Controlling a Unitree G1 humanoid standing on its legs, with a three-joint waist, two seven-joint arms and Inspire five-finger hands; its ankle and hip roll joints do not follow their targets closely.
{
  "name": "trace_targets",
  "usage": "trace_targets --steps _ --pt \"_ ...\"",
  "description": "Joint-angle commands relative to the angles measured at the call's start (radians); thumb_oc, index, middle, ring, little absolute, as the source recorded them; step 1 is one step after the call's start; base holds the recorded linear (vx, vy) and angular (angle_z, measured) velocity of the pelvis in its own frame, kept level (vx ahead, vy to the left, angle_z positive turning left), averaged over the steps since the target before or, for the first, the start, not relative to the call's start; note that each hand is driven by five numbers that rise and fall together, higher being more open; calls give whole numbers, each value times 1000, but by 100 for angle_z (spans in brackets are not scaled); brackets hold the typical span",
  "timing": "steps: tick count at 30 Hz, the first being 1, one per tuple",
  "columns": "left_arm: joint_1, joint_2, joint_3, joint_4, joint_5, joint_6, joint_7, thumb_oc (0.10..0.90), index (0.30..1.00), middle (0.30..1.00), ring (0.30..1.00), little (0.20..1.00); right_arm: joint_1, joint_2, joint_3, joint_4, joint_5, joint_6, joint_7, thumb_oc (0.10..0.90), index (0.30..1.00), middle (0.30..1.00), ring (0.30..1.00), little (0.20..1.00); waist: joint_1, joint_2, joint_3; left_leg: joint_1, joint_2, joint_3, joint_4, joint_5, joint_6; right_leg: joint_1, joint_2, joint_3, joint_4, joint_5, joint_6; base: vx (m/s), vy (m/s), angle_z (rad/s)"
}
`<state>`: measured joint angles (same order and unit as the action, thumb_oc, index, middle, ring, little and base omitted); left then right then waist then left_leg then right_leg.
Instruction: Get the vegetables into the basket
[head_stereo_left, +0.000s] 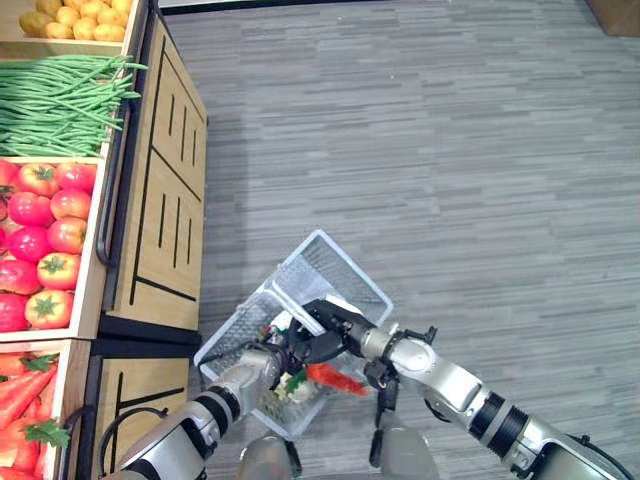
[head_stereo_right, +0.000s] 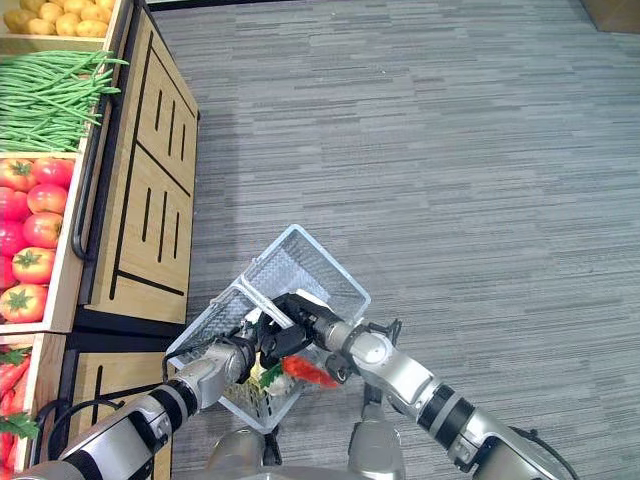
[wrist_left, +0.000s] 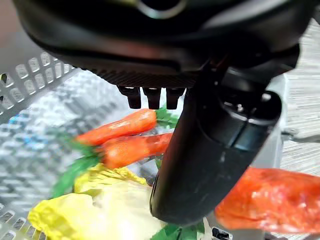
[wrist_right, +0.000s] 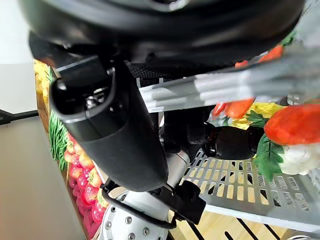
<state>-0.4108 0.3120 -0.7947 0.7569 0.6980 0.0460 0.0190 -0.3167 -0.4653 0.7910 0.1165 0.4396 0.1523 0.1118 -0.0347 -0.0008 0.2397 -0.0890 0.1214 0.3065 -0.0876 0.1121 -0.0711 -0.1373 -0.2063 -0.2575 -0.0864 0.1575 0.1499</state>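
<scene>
Two hands (head_stereo_left: 262, 362) (head_stereo_left: 330, 325) meet over the basket (head_stereo_left: 330, 262) — fingers' grip unclear; carrot (head_stereo_left: 335, 378) lies lengthwise across its rim.

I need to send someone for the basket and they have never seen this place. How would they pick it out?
Find the wooden produce stand along the left side; just off its near corner, on the grey floor, sits the basket. It is the only pale grey mesh container, with carrots and yellow-green leaves already inside.
</scene>
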Motion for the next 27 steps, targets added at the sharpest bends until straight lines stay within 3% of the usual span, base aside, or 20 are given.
trace_targets --steps 1,6,7,10,15,24,26,27 --pt "-32 -4 -55 -9 44 -47 1 900 1000 1000 1000 1000 -129 108 -29 -189 60 -175 34 400 300 300 300 300 3 -33 -30 -9 -22 -56 8 -44 -11 -25 -37 41 11 5 56 0 0 0" --pt "6 5 -30 -30 -9 -50 -22 900 1000 1000 1000 1000 -115 101 -53 -146 -26 -168 10 400 300 300 300 300 8 -26 -38 1 -22 -60 9 -48 -11 -12 -38 38 12 -1 55 3 -1 2" --pt "41 48 -2 -74 -36 -69 -39 900 1000 1000 1000 1000 -101 90 -82 -131 -62 -153 15 400 300 300 300 300 14 -19 -45 10 -23 -60 10 -53 -10 -2 -39 36 13 -4 54 30 1 4" --pt "90 82 6 -167 -118 -79 -99 900 1000 1000 1000 1000 -60 101 -109 -22 -148 -141 0 400 300 300 300 300 26 -5 -75 36 -24 -65 12 -63 -8 34 -43 29 14 -16 53 56 -3 4" --pt "137 95 24 -167 -164 -77 -123 900 1000 1000 1000 1000 -22 117 -143 118 -212 -130 -21 400 300 300 300 300 31 3 -107 72 -25 -72 15 -74 -8 74 -43 23 16 -33 51 48 -1 8" --pt "197 66 80 -25 -238 -55 -101 900 1000 1000 1000 1000 44 146 -270 516 -294 -110 -94 400 300 300 300 300 41 12 -159 127 -24 -85 16 -88 -9 139 -39 1 21 -59 44 33 -1 5" --pt "108 -6 82 153 -249 -28 -60 900 1000 1000 1000 1000 33 178 -270 684 -333 -111 -110 400 300 300 300 300 22 8 -171 136 -25 -81 15 -90 -9 144 -36 7 22 -61 43 28 10 5" --pt "106 -9 81 158 -249 -31 -57 900 1000 1000 1000 1000 30 180 -270 690 -333 -115 -110 400 300 300 300 300 22 9 -169 137 -25 -82 15 -91 -9 145 -36 6 21 -61 43 0 0 0"
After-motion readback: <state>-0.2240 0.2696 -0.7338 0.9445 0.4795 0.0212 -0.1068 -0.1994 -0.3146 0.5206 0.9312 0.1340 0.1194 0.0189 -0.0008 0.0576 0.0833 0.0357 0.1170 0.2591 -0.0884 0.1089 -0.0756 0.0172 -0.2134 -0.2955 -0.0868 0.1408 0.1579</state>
